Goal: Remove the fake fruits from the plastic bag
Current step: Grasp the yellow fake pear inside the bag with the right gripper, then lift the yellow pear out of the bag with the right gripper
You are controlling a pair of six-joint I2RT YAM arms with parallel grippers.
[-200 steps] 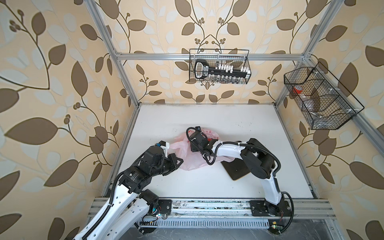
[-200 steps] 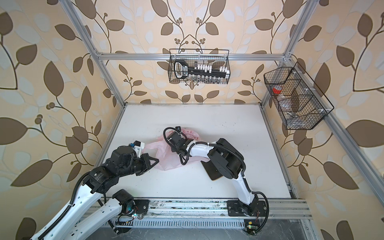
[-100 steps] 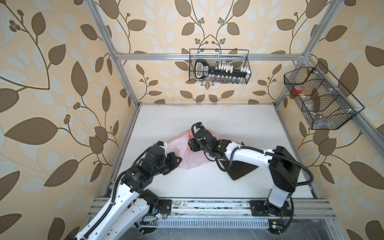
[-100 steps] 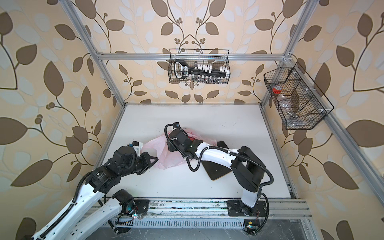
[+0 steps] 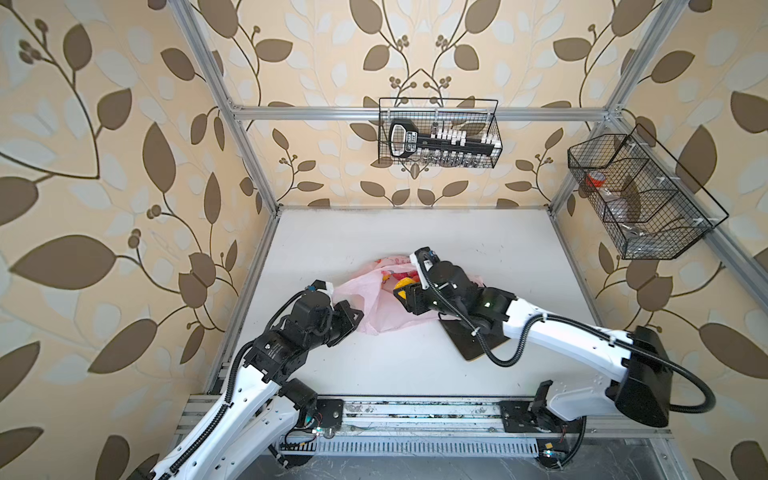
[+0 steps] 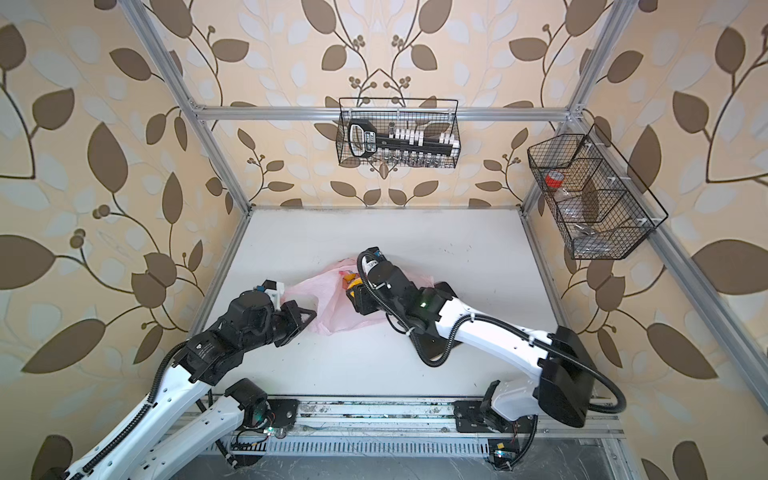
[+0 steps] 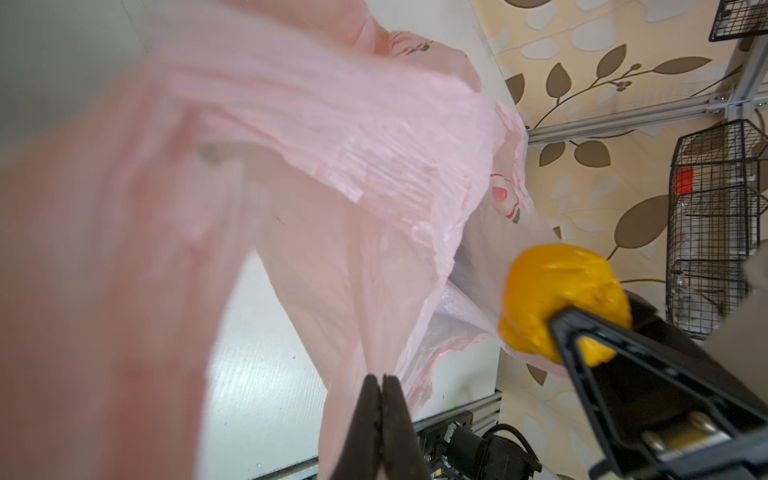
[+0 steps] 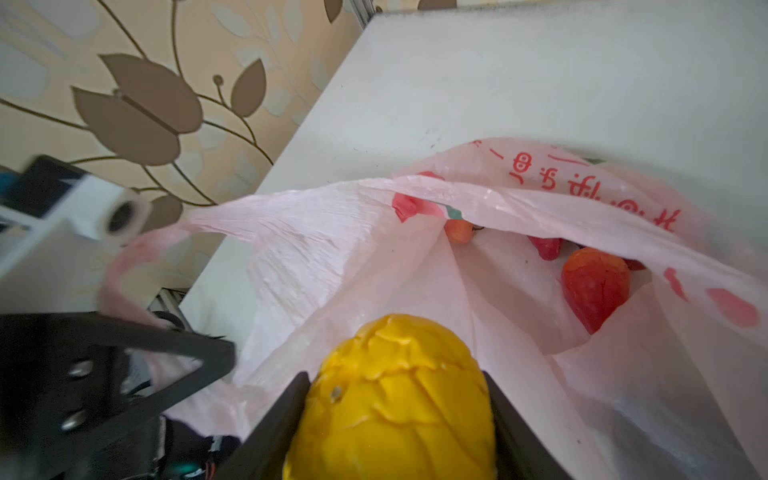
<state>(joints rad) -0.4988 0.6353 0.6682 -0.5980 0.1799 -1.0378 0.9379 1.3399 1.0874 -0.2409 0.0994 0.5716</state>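
Observation:
The pink plastic bag (image 5: 376, 305) (image 6: 328, 309) lies crumpled at mid table with its mouth open. My left gripper (image 5: 358, 316) (image 6: 311, 312) (image 7: 382, 379) is shut on a pulled-up fold of the bag's edge. My right gripper (image 5: 405, 294) (image 6: 353, 296) (image 8: 397, 395) is above the bag's mouth, shut on a yellow knobbed fruit (image 8: 399, 399) (image 7: 557, 299) (image 5: 402, 284). In the bag (image 8: 374, 257) lie a red strawberry (image 8: 594, 286), part of another strawberry (image 8: 546, 247) and a small pinkish-orange round fruit (image 8: 459, 230).
A dark square tray (image 5: 478, 347) (image 6: 432, 347) lies on the white table under my right arm. A wire basket (image 5: 440, 137) hangs on the back wall and another wire basket (image 5: 640, 199) on the right wall.
My right arm's elbow has swung out to the right and dropped low, while its gripper has lifted the yellow fruit up out of the bag. The left gripper keeps its hold on the bag.

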